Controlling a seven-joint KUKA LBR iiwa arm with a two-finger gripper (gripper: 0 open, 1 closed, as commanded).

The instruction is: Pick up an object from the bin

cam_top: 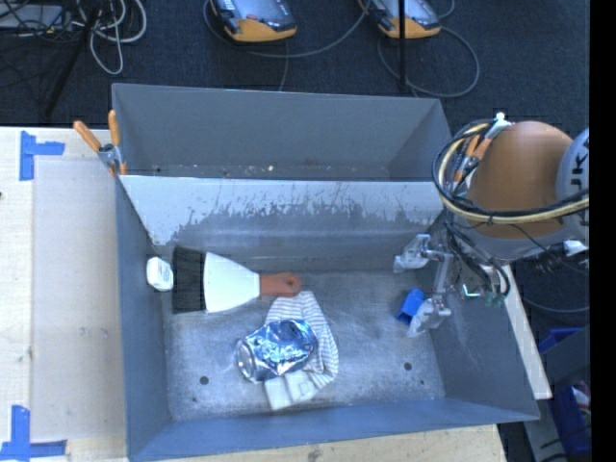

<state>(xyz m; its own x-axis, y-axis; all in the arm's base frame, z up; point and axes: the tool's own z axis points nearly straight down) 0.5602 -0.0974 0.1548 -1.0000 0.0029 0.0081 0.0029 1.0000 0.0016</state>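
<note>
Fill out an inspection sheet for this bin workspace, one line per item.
Surface: grey metal bin, floor scuffed.
Job's things: brush with black bristles, white head and orange handle, at left; small white round thing by its bristles; crumpled foil wrapper lying on a striped cloth; small blue block at right.
Clutter: nothing seen.
Grippers: jaws open, low at the bin's right side, the blue block close by the lower one; whether they touch cannot be told.
Cables: looped round the orange wrist cover; floor cables behind the bin.
Surroundings: two handheld controllers on the dark floor.
</note>
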